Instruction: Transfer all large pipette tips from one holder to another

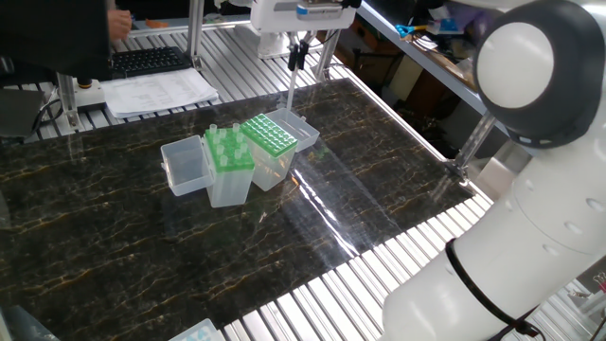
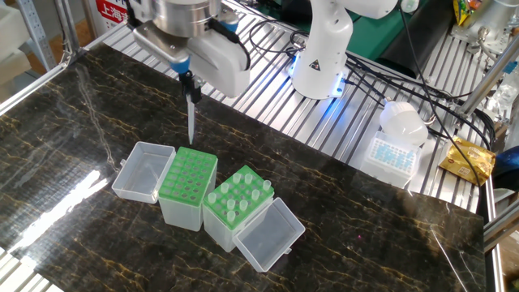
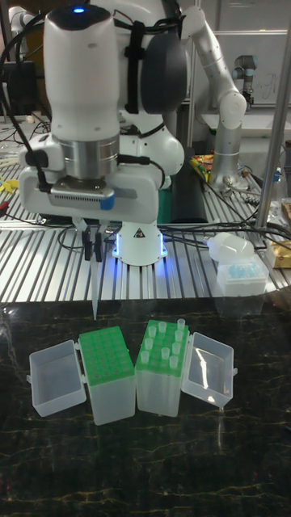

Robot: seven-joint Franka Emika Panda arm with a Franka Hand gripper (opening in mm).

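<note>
My gripper (image 2: 188,83) (image 1: 297,57) (image 3: 93,247) is shut on one large pipette tip (image 2: 191,120) (image 1: 290,90) (image 3: 94,292). The tip hangs straight down, its point just above the back edge of the holder with the bare green hole plate (image 2: 187,174) (image 1: 269,135) (image 3: 105,356). Beside it stands the other holder (image 2: 227,212) (image 1: 229,156) (image 3: 161,383). Several more pipette tips (image 2: 240,195) (image 3: 165,339) stand upright in it, their collars above its green plate.
Each holder's clear hinged lid lies open on its outer side (image 2: 143,169) (image 2: 269,234). A white box of blue tips (image 2: 392,154) sits on the slatted bench behind the dark table. The robot's base (image 2: 321,49) stands there too. A keyboard and papers (image 1: 159,90) lie beyond the far edge.
</note>
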